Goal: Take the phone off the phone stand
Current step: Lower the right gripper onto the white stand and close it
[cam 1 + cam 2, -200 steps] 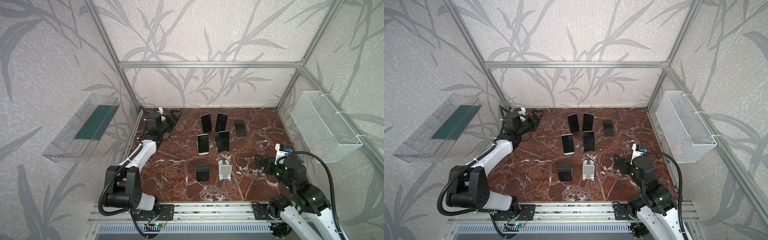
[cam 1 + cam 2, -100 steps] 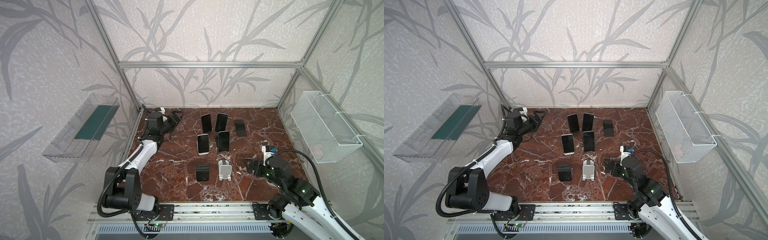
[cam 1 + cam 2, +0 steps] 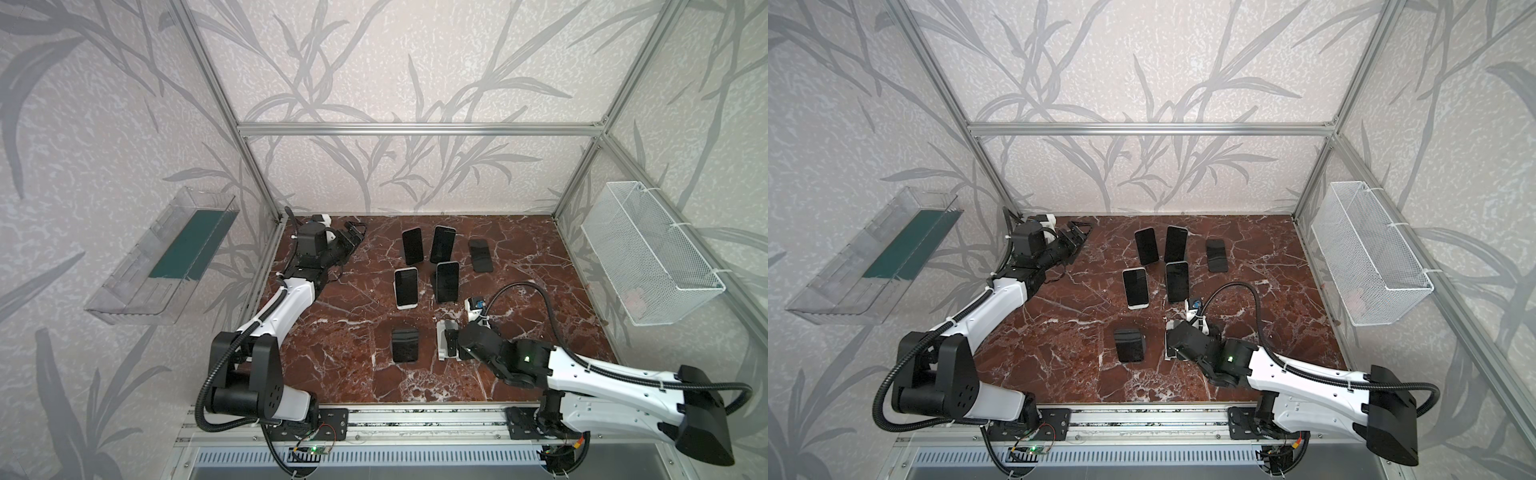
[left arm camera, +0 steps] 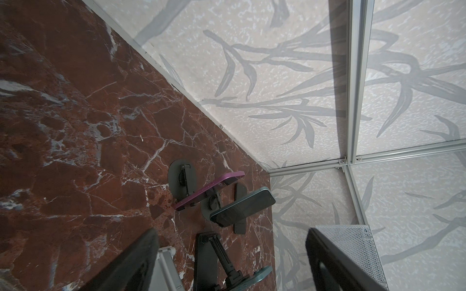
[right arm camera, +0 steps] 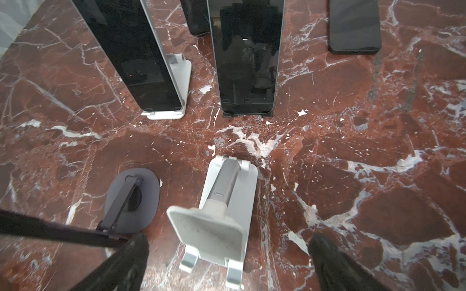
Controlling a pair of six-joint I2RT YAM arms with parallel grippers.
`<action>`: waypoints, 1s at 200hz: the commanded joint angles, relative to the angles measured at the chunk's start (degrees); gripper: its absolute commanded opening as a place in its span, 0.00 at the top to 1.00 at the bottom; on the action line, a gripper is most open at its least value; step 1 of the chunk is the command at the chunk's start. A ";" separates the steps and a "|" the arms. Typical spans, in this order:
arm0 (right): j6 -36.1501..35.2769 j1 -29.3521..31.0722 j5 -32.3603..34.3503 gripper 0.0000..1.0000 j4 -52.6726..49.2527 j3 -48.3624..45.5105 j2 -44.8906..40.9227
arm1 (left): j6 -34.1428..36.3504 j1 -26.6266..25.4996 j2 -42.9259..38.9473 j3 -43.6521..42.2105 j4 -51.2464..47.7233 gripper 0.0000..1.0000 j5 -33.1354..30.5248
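Stand [image 3: 440,341] before propped phone [image 3: 447,281]

Four dark-screened phones leaning on stands, mid-frame in both top views: rear-left phone [image 3: 412,246], rear-right phone [image 3: 443,244], white-edged phone [image 3: 406,287] on a white base, front-right phone [image 3: 447,281]. Flat phone [image 3: 481,255] lying face up just right of the rear pair. Lower down, empty and upright: black stand [image 3: 405,345], white stand [image 5: 209,226].
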 commanded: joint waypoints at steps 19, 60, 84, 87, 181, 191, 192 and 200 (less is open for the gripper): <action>7.47 0.83 1.80 0.00 4.23 3.53 7.12 | 0.86 -0.53 0.77 1.36 -0.32 0.09 -0.61; 9.37 1.01 3.37 0.03 5.12 4.06 11.98 | 0.77 -0.55 1.25 1.43 -0.43 0.08 -0.63; 12.59 1.39 4.57 0.09 8.00 1.88 12.52 | 0.82 -0.57 1.33 1.30 -0.25 0.09 -0.53; 12.71 1.50 4.72 0.10 8.29 1.75 12.52 | 0.85 -0.59 1.31 1.28 -0.25 0.08 -0.61; 12.67 2.09 10.29 0.15 5.41 2.13 16.89 | 0.93 -0.34 1.31 1.46 -0.26 0.08 -0.35; 13.50 2.14 11.33 0.17 5.21 1.57 16.69 | 1.03 -0.32 1.17 1.44 -0.26 0.08 -0.46; 13.52 2.10 11.45 0.17 5.31 1.50 16.67 | 1.08 -0.30 1.24 1.44 -0.26 0.09 -0.45; 13.71 2.07 12.30 0.20 6.14 0.71 16.25 | 1.12 -0.24 1.35 1.36 -0.04 0.08 -0.31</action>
